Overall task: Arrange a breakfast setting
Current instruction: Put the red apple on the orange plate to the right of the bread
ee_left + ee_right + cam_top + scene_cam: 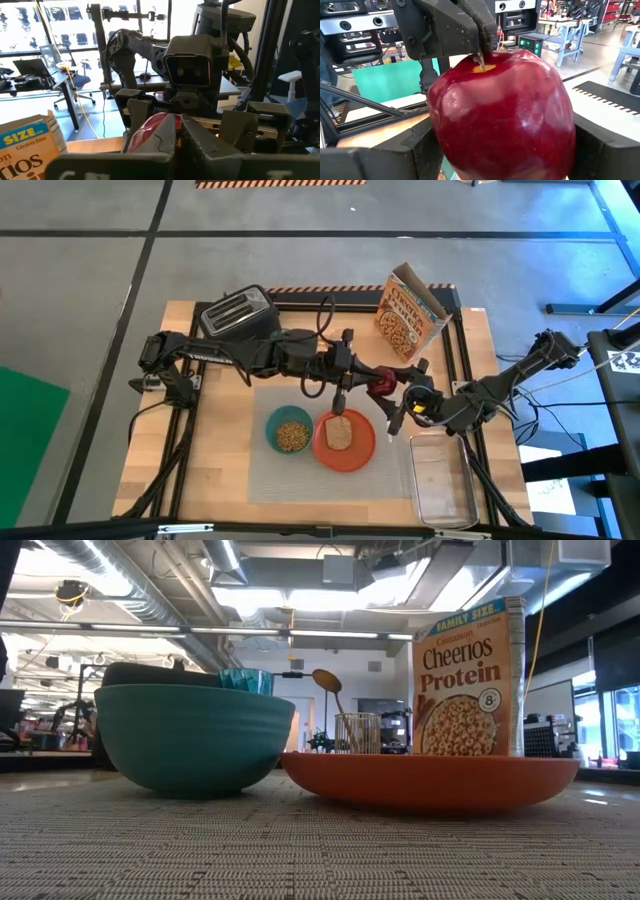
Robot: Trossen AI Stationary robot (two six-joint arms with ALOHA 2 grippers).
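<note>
A red apple [383,383] hangs in the air above the table's far right part, just beyond the orange plate [345,442]; it fills the right wrist view [505,115]. My left gripper [375,378] reaches it from the left and is shut at its stem. My right gripper [400,395] comes from the right, one finger on each side of the apple. A toast slice [339,430] lies on the plate. A teal bowl [291,430] of cereal stands beside the plate on the grey placemat [270,475]. The teal cup's rim [246,680] and a gold spoon [326,680] show behind the bowl. My left gripper pinches the apple's stem [480,61] between its two fingertips [479,35], at the apple's top. The apple hangs below them, clear of the table. My right gripper has the apple's two opposite sides [437,130] between its fingers [415,150], coming level from the table's right. The apple sits upright, stem up, clear of the table. The gap is wide and the apple fills it.
A black toaster [240,315] stands at the far left. An open cereal box [408,315] stands at the far right, just behind the apple. A clear plastic tray [442,475] lies at the near right, beside the plate.
</note>
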